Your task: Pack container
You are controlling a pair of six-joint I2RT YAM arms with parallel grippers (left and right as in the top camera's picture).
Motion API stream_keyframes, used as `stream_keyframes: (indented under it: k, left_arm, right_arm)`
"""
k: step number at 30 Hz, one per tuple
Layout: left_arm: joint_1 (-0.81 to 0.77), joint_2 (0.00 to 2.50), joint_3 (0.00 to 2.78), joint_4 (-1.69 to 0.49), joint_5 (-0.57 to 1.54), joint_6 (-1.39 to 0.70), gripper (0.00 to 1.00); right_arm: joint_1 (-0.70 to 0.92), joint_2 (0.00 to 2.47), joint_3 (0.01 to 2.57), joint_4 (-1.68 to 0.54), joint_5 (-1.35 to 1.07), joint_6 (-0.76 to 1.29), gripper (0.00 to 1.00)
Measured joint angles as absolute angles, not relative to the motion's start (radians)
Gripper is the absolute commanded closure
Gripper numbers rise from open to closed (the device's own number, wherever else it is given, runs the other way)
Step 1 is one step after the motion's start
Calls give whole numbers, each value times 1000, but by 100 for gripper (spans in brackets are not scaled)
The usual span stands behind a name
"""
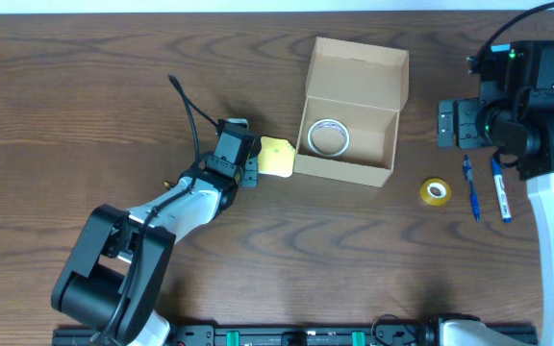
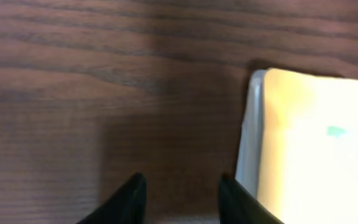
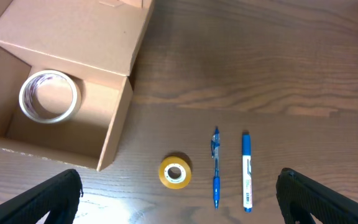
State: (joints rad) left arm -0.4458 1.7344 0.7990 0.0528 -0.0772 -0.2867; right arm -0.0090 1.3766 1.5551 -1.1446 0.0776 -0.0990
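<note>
The container (image 1: pixel 351 171) is a tan cardboard box at the table's middle, with its flap lid (image 1: pixel 359 69) standing open at the back. A clear tape roll (image 1: pixel 325 136) lies inside it, the same tape roll (image 3: pixel 49 95) showing in the right wrist view. My left gripper (image 1: pixel 254 160) sits low just left of the box, beside a cream-yellow pad (image 1: pixel 276 157). In the left wrist view the left gripper (image 2: pixel 182 190) is open over bare wood, and the pad (image 2: pixel 309 149) lies just outside its right finger. My right gripper (image 1: pixel 447 123) hangs wide open to the right of the box, holding nothing.
A yellow tape roll (image 1: pixel 436 190), a blue pen (image 1: pixel 470 188) and a blue marker (image 1: pixel 499 190) lie on the wood right of the box, below the right gripper (image 3: pixel 179 186). The left arm's base (image 1: pixel 104 279) stands at the front left.
</note>
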Motion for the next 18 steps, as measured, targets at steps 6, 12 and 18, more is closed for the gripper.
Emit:
stream_keyframes:
  k: [6, 12, 18]
  left_arm:
    - [-446, 1734, 800, 52, -44, -283, 35]
    - [-446, 1734, 857, 2, -32, -254, 47]
    - [-446, 1734, 910, -21, -29, -231, 66]
  right_arm:
    - [-9, 1377, 1555, -1145, 78, -99, 1]
    - [-9, 1377, 1555, -1145, 78, -99, 1]
    - [-9, 1377, 1555, -1145, 78, -99, 1]
